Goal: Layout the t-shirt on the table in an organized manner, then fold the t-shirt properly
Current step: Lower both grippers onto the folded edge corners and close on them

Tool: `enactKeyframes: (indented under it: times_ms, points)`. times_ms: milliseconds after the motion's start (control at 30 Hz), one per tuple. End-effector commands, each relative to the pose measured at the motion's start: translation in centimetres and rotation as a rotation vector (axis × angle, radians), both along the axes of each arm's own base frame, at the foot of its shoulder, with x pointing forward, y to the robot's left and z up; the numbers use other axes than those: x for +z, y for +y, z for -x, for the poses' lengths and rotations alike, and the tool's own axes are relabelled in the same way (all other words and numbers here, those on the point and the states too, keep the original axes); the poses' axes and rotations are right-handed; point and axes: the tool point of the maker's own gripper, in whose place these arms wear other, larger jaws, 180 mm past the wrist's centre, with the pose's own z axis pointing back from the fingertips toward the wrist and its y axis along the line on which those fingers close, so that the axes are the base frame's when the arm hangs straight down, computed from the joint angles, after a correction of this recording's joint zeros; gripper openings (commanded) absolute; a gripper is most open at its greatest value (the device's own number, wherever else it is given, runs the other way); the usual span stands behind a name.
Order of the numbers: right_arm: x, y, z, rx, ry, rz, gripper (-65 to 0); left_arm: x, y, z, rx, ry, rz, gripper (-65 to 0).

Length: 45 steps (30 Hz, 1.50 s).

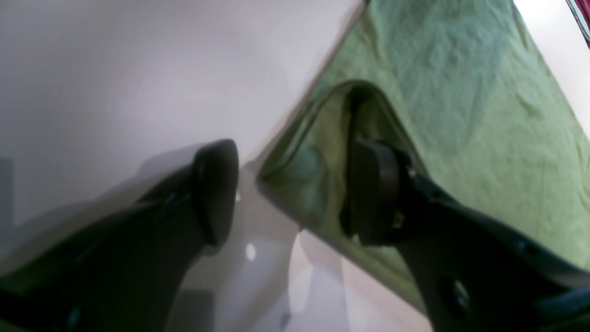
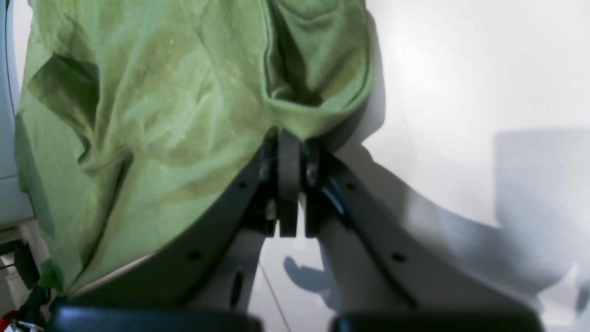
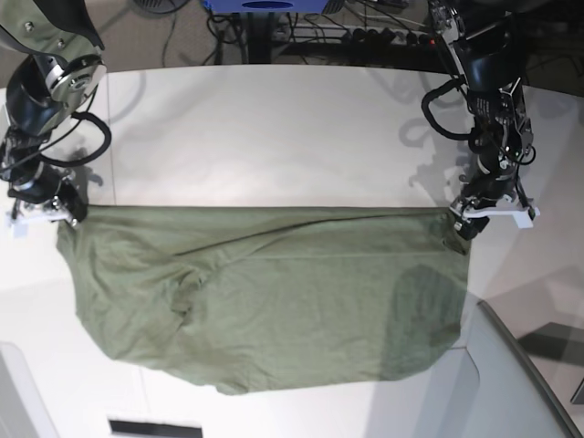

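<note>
- I see the green t-shirt (image 3: 274, 292) spread across the white bench (image 3: 274, 137), lower frame.
- Left gripper (image 1: 295, 193) gapes wide beside the hem corner.
- Right gripper (image 2: 290, 184) pinches the t-shirt's other corner.

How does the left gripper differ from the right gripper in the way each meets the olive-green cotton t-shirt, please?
The left gripper has its jaws apart, one pad tucked inside a fold of the olive-green cotton t-shirt; the right gripper is shut, pinching the hem. In the base view, the left gripper sits at the right corner, the right gripper at the left. Both are at the shirt's far edge.
</note>
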Motion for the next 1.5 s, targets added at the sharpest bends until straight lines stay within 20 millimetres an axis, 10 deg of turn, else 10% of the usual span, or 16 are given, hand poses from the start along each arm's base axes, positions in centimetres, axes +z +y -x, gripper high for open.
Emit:
enactKeyframes:
  times_ms: [0,1067,1300,1467]
  points:
    - [1.4,-1.1,-1.4,-0.007,-0.045,0.024,-64.8,-0.4,-0.2,0.2,-0.014,0.032,0.009,-28.3]
    - [1.4,-1.1,-1.4,-0.007,-0.045,0.024,-64.8,-1.5,-1.2,-1.0,-0.005,0.051,0.063,-29.0]
    - [1.4,-1.1,-1.4,-0.007,-0.045,0.024,-64.8,-1.5,-1.1,-0.9,0.0,0.05,0.064,-53.5]
    - [1.4,-1.1,-1.4,-0.007,-0.045,0.024,-64.8,-1.7,-1.0,-0.6,0.003,0.055,0.064,-55.9]
